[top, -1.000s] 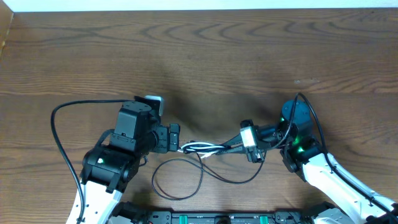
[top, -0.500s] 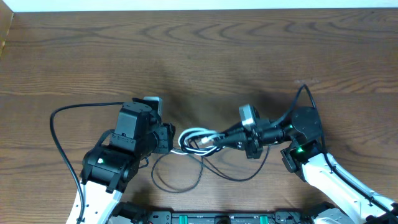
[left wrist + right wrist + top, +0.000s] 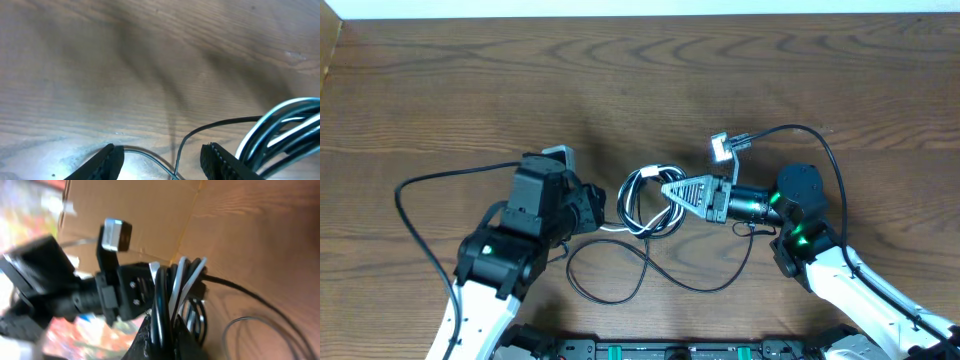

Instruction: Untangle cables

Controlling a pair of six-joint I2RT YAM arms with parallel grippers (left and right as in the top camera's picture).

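Nearest the arm bases, a thin black cord [image 3: 569,278] lies in a slack loop on the table [image 3: 470,80]. Just beyond it, the right gripper [image 3: 670,190] has its jaws pinched together on the cables [image 3: 638,200], a black-and-white coil between the arms. The left gripper [image 3: 592,207] sits just beside the coil, jaws apart, with one thin cord passing loosely between them. From above, its fingers are mostly hidden under the wrist. I can't make out any plug ends in the tangle.
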